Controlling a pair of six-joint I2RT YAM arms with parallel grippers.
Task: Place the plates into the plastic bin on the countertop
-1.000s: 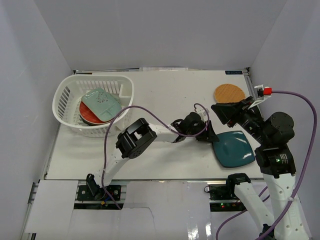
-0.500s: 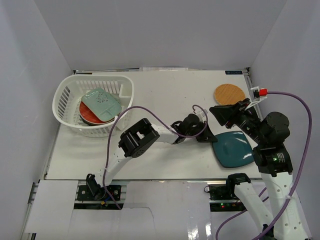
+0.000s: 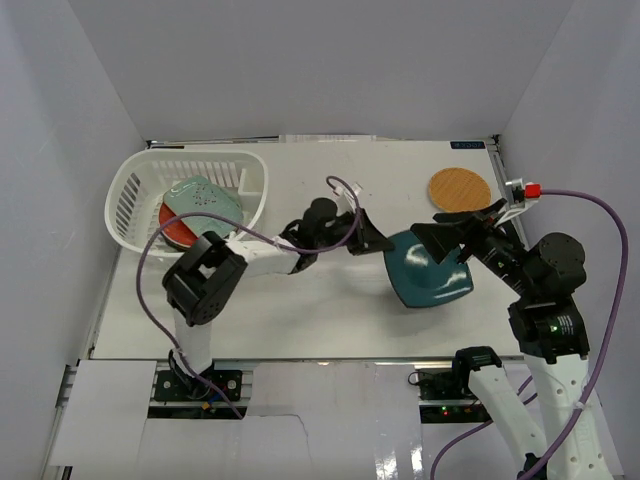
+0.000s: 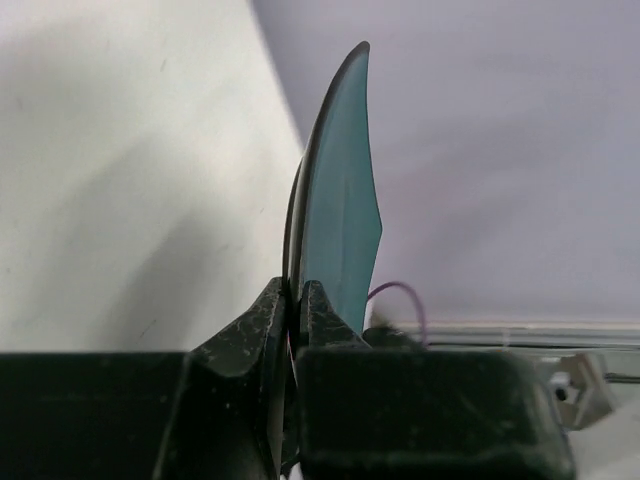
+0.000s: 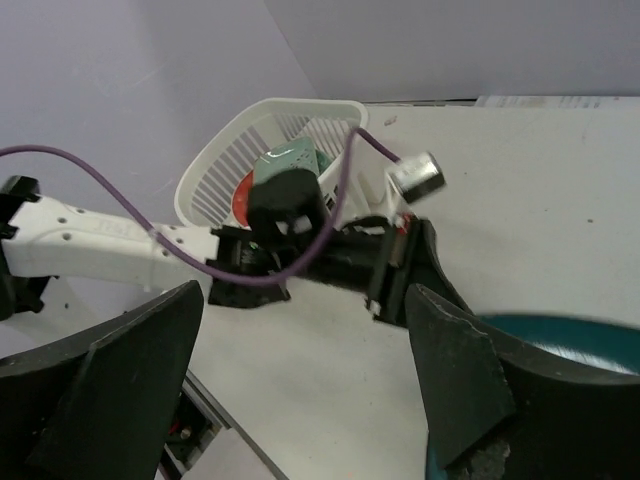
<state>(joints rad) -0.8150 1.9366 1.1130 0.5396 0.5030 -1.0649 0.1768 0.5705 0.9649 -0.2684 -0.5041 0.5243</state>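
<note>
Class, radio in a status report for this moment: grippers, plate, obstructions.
Left gripper shut on dark-teal square plate, tilted up. Right gripper open beside it. Nothing seen blocking the plastic bin; orange woven plate waiting.

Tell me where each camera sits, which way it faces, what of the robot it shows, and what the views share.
Top external: above and behind the bases, looking down on the countertop; both arms, left gripper and right gripper show.
Left wrist: faces along its shut fingers at the dark-teal plate, edge-on.
Right wrist: faces the plastic bin; its open fingers frame the left arm.
Shared: all three show that plate.
</note>
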